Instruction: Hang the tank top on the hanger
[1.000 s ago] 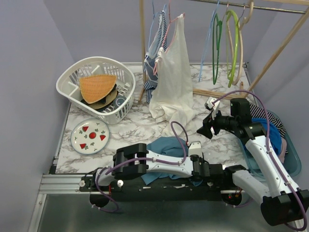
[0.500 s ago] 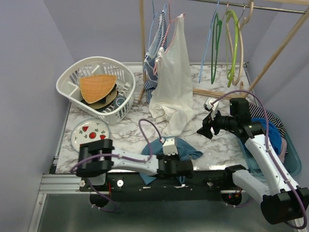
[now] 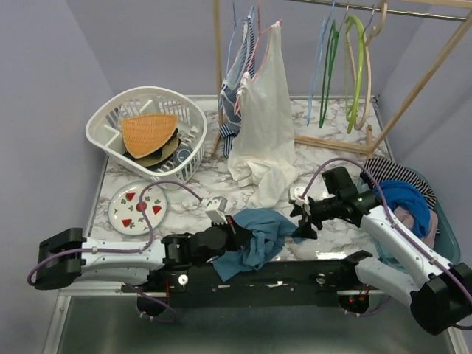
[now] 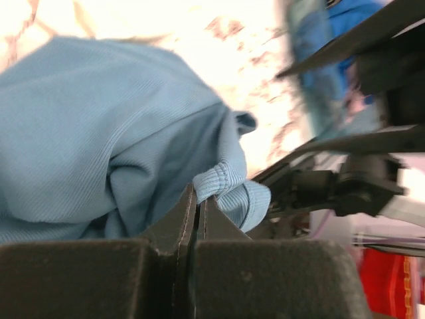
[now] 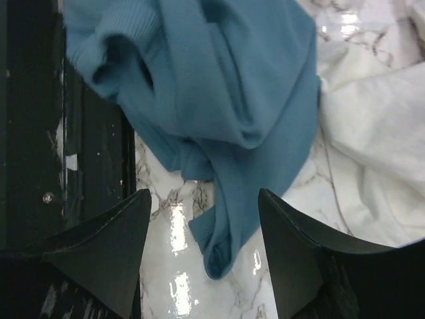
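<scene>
The teal-blue tank top lies bunched at the table's near edge. My left gripper is at its left side. In the left wrist view that gripper is shut on a ribbed hem of the tank top. My right gripper hovers low at the top's right end. Its jaws are open, and a hanging corner of the tank top lies on the marble between them. The beige hanger hangs on the rail at the far right, beside a lime-green one.
A long white garment hangs from the rack and pools on the table just behind the tank top. At the back left is a white basket, with a painted plate in front of it. A blue bin of clothes is at the right.
My left arm swung leftward and its gripper shut on the tank top's hem, pulling the fabric up and left. The right gripper came down and left to the top's right end, still open.
</scene>
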Robot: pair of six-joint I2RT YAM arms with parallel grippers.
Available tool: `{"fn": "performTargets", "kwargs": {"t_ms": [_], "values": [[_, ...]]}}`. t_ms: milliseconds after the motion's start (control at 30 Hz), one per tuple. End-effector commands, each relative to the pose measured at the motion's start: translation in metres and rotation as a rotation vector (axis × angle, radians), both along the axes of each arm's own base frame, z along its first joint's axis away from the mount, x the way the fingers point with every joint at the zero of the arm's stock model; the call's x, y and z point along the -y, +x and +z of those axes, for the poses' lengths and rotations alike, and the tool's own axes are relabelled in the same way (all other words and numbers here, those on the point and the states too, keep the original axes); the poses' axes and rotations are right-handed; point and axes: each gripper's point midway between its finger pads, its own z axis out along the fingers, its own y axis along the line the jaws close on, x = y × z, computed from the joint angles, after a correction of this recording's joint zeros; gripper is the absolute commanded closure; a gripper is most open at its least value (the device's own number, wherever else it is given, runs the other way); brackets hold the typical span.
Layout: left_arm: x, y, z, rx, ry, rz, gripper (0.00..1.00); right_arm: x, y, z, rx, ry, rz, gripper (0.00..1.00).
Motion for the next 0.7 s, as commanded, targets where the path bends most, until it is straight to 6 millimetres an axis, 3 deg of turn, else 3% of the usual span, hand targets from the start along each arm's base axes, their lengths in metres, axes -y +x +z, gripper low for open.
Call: {"fn": "performTargets", "kwargs": {"t_ms": [0, 300, 367, 667], "values": [[-0.010, 0.003, 0.034, 0.133, -0.069, -0.056, 1.00, -0.008, -0.001, -0.019, 0.085, -0.057, 0.109, 0.26], [-0.039, 0.004, 0.072, 0.271, -0.072, -0.087, 1.00, -0.045, -0.016, -0.011, 0.071, 0.019, 0.240, 0.26], [-0.046, 0.006, 0.088, 0.297, -0.078, -0.072, 1.00, -0.053, -0.016, -0.019, 0.053, -0.005, 0.240, 0.26], [-0.064, 0.012, 0.108, 0.348, -0.027, -0.045, 1.00, -0.058, 0.033, -0.040, 0.135, -0.129, 0.048, 0.28]]}}
